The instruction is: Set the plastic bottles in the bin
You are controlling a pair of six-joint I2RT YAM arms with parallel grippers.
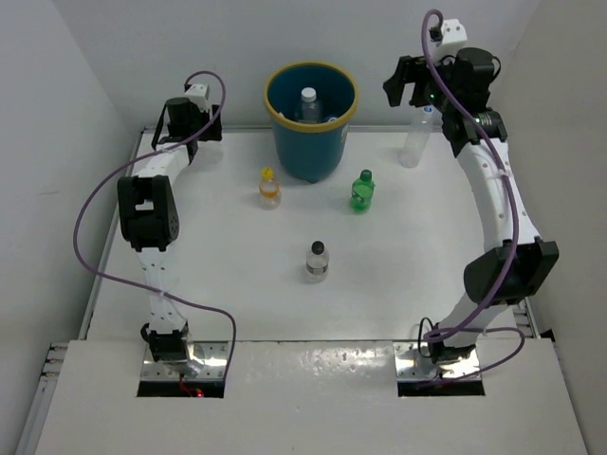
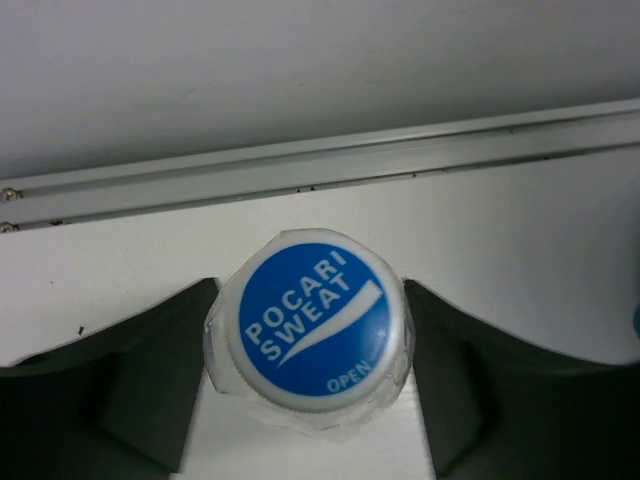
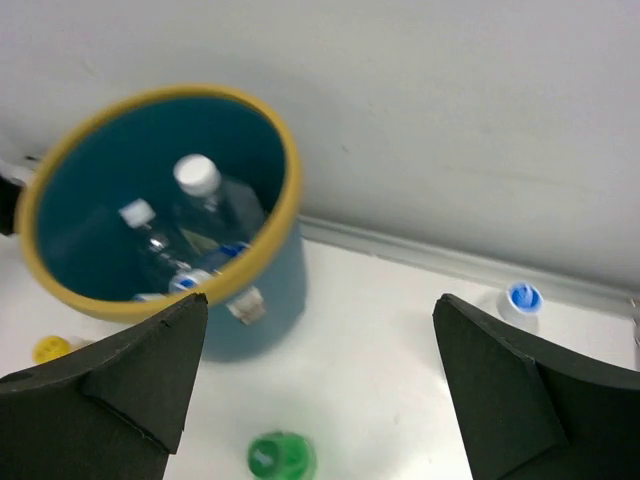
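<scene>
The dark teal bin (image 1: 313, 142) with a yellow rim stands at the back middle and holds several clear bottles (image 1: 309, 102). My left gripper (image 1: 201, 142) is at the back left, low over the table. In the left wrist view its jaws (image 2: 310, 345) are closing in on both sides of a clear bottle with a blue Pocari Sweat cap (image 2: 312, 315). My right gripper (image 1: 414, 83) is open and empty in the air right of the bin. An orange bottle (image 1: 269, 188), a green bottle (image 1: 361, 191), a black-capped bottle (image 1: 317, 261) and a blue-capped bottle (image 1: 415, 137) stand on the table.
The right wrist view looks down on the bin rim (image 3: 283, 215), the green bottle (image 3: 281, 457) and the blue-capped bottle (image 3: 522, 299) by the back wall. A metal rail (image 2: 320, 165) runs along the wall behind the left gripper.
</scene>
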